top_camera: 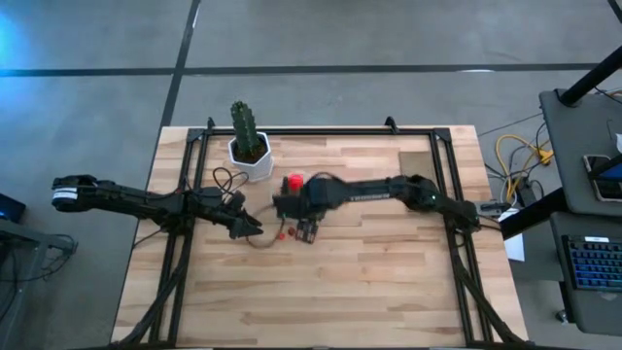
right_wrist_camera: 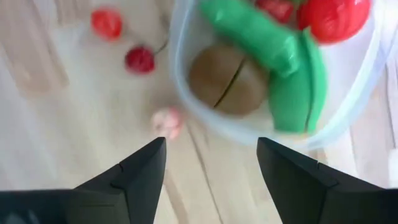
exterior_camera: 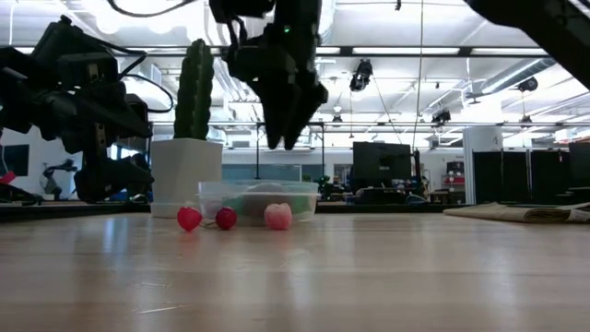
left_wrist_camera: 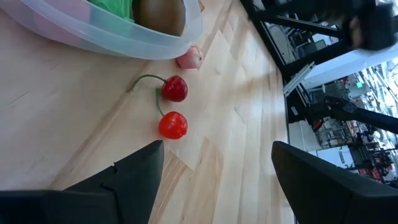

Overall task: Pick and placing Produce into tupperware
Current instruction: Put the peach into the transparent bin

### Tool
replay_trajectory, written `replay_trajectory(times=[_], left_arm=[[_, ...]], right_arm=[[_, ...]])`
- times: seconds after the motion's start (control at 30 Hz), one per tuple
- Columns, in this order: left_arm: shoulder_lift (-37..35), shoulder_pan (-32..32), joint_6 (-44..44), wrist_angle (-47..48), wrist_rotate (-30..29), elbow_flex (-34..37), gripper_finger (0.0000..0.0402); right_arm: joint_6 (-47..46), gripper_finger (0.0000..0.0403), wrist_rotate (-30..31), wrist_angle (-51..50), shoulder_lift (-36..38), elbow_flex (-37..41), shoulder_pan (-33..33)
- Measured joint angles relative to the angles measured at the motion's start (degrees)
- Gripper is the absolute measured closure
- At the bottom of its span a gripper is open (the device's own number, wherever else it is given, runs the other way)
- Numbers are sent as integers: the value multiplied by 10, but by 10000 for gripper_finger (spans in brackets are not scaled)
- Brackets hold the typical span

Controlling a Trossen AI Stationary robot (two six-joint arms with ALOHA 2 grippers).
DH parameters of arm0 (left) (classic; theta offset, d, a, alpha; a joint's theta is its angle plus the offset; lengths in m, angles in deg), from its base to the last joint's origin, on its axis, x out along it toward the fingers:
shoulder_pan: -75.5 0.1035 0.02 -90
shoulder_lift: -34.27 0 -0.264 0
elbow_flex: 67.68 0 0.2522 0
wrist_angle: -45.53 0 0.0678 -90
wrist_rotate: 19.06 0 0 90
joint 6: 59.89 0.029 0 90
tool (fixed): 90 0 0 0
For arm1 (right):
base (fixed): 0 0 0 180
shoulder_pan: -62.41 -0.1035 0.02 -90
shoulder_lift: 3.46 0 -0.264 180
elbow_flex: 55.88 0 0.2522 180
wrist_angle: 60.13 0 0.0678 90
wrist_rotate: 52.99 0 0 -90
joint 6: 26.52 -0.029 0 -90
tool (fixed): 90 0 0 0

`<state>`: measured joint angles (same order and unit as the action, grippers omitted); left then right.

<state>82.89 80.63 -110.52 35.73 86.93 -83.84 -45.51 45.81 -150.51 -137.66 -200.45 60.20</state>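
The clear tupperware holds a brown oval, green oblong pieces and a red ball; the red ball also shows in the high view. Two red cherries, each on its own stem, and a pink bit lie on the table beside the tupperware. My right gripper hangs open and empty above the tupperware's near rim, fingers pointing down. My left gripper is open, low over the table, a little left of the cherries.
A tall green cactus in a white pot stands on the table just behind and left of the tupperware. A folded cloth lies far off toward the table's right. Bare wooden table stretches toward the near edge.
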Motion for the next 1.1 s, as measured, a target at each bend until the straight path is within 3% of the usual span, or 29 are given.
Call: replay_trajectory(times=[0.1, 0.23, 0.53, 1.1], left_arm=[[0, 0, 0, 0, 0, 0, 118], [0, 0, 0, 0, 0, 0, 118], [0, 0, -1, 0, 0, 0, 118], [-1, 0, -2, -35, 1, 0, 118]], right_arm=[[-36, 159, 7, -2, 0, 17, -28], [-155, 160, -59, 7, -12, 48, -34], [-276, 170, -67, 11, -21, 58, -25], [-335, 170, -53, 64, -27, 70, -10]])
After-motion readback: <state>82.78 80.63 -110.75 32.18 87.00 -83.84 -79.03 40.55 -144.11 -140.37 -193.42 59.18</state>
